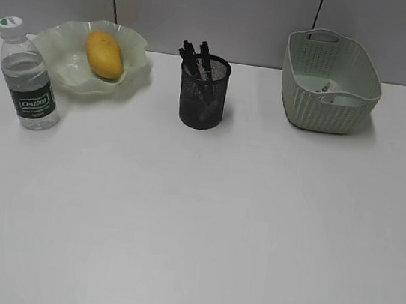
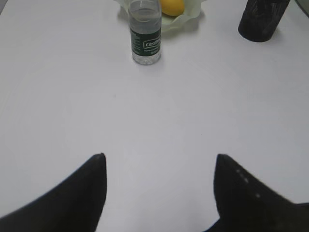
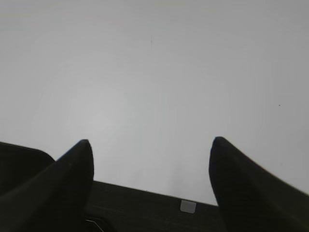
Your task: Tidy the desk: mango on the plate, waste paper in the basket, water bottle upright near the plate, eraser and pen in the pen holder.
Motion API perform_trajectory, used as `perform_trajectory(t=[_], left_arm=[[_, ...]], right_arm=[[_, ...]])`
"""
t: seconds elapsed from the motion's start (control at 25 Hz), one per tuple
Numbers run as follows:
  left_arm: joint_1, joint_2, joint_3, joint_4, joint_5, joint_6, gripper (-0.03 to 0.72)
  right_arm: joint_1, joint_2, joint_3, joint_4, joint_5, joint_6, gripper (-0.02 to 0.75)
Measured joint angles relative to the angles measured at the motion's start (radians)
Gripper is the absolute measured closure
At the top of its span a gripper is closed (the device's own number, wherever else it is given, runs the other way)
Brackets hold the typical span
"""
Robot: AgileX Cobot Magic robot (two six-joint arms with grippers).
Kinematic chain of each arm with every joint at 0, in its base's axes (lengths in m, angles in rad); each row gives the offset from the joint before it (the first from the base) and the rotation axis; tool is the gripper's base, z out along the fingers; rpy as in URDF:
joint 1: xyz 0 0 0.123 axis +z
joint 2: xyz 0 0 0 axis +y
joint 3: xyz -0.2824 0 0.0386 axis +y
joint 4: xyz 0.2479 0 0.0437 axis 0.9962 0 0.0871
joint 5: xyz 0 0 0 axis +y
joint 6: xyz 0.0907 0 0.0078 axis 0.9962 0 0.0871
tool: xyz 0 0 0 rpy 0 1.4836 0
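**Both claws wide and empty over a tidied desk**

Neither arm shows in the exterior view. In the left wrist view the left gripper (image 2: 159, 166) hangs high over the plain white flat desk (image 1: 200, 227), pointing towards the far left corner; its two dark, tapered fingers (image 2: 91, 188) stand wide apart with only bare tabletop between them. The right gripper (image 3: 149, 150) also hovers over blank white surface, its jaws spread wide, holding and touching nothing.

At far left the smooth yellow oval mango (image 1: 105, 54) lies in the pale green translucent plate with a wavy, ruffled rim (image 1: 134, 74). Just beside the plate, nearer and to the left, the small clear plastic water bottle with a dark green label and white cap (image 1: 31, 82) stands upright. At far centre sits the black wire-mesh cylindrical pen holder (image 1: 203, 99), with dark pens (image 1: 194, 52) sticking out of its top. At far right is the pale green oval plastic basket with woven-pattern sides (image 1: 323, 101); something small and pale lies inside, too indistinct to name.
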Motion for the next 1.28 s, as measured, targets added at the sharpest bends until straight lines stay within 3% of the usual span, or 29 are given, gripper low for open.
perform_trajectory(t=[0.88, 1.28], left_arm=[[0.000, 0.000, 0.000, 0.000, -0.002, 0.000, 0.160], [0.000, -0.065, 0.000, 0.001, -0.003, 0.000, 0.160]], right_arm=[[-0.003, -0.006, 0.000, 0.001, 0.002, -0.006, 0.188], [-0.233, -0.116, 0.000, 0.002, 0.003, -0.006, 0.190]])
